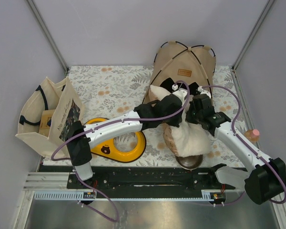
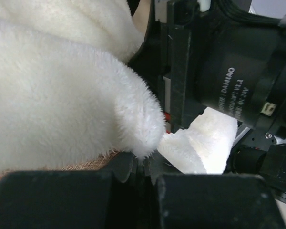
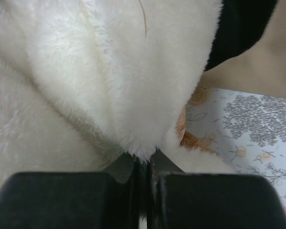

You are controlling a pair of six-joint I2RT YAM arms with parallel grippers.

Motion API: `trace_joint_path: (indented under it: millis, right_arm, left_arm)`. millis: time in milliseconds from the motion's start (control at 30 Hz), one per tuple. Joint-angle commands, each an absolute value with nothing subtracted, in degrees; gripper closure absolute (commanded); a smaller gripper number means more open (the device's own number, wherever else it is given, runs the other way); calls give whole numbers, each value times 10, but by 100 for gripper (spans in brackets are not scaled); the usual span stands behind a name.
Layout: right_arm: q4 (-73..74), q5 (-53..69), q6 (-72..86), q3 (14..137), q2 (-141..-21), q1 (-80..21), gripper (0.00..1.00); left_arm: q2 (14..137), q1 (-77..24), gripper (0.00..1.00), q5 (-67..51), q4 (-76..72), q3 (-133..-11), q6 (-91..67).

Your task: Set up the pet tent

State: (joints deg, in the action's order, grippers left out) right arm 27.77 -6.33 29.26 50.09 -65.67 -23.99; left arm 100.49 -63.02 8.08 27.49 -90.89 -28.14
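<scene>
The tan pet tent (image 1: 183,62) stands at the back right with thin black poles over its dome and a brown label patch (image 1: 184,72). A white fluffy cushion (image 1: 190,136) hangs in front of the tent's opening. My left gripper (image 1: 180,99) and right gripper (image 1: 195,101) hold it by its middle, side by side. In the left wrist view the left gripper (image 2: 143,160) is shut on a fold of the cushion (image 2: 62,95). In the right wrist view the right gripper (image 3: 146,160) is shut on the cushion (image 3: 109,71), with tent canvas (image 3: 262,67) behind it.
A cream tote bag (image 1: 43,117) stands at the left. A yellow ring-shaped thing (image 1: 119,143) lies under the left arm. A metal bowl (image 1: 189,161) peeks out below the cushion. A pink-capped bottle (image 1: 251,134) stands by the right wall. The floral cloth (image 1: 109,86) covers the table.
</scene>
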Motion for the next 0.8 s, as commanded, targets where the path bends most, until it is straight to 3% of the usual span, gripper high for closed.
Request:
trace_joint_path:
  millis: [0, 133, 300, 400, 633, 767]
  right_arm:
    - [239, -102, 353, 531, -650, -250, 100]
    - [267, -155, 372, 529, -641, -247, 99]
    - [287, -217, 381, 530, -631, -238, 82]
    - [287, -210, 381, 526, -642, -229, 78]
    - [253, -159, 400, 498, -664, -218, 85]
    - [246, -146, 401, 497, -681, -214, 85]
  left_arm:
    - [1043, -637, 100, 12, 199, -967, -264]
    - [1059, -637, 100, -25, 184, -981, -265]
    - [1077, -635, 100, -49, 159, -990, -267]
    - [1090, -625, 100, -55, 153, -994, -279]
    - [1091, -569, 100, -106, 75, -928, -323]
    - [1079, -559, 66, -70, 92, -904, -314]
